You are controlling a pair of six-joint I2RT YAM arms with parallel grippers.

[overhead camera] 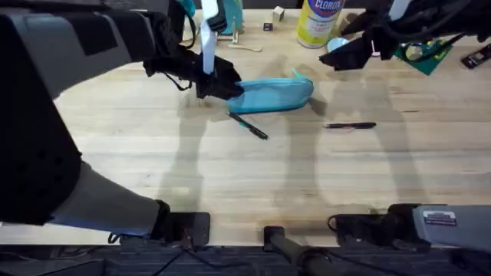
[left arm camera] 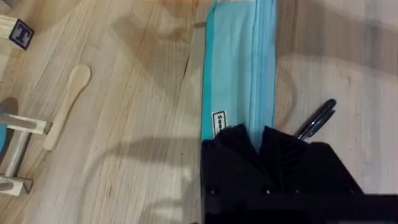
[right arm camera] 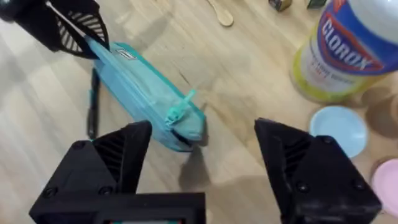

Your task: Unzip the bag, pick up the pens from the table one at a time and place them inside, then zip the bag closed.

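Risk first: pouch slip. The bag (overhead camera: 276, 93) lies toward the far edge of the tabletop (overhead camera: 153, 169), about mid-width, long axis roughly parallel to that edge. Its zipper looks already drawn open or nearly so; the pull tab (right arm camera: 179, 109) sits at the right-hand end, where a dark gap shows in the right wrist view. If the left claw (overhead camera: 219, 86) loses its hold on the left end, the fabric would bunch or slide when anything is pushed into the mouth, and the opening could fold flat.

Second risk: the nearer pen (overhead camera: 248, 125) lies diagonally just in front of the bag, close under the left claw. A sweep by either arm could roll it or jam it beneath the pouch. The other pen (overhead camera: 350, 125) lies well apart to the right, clear of both arms; thin and round, so a poor pinch could flick it toward the near edge.

Third risk: the Clorox tub (overhead camera: 320, 21) and a small blue lid (right arm camera: 338, 129) stand by the far edge beside the right arm's path; a wide swing could knock them.

Pose, near to far. Left arm reaches from its base across to the bag's left end, claw slanting down, fingers (left arm camera: 273, 149) closed on the pouch fabric at that end. Right claw (right arm camera: 202, 158) hangs above the tabletop near the far right, tilted toward the bag's zipper end, jaws wide apart, holding nothing.
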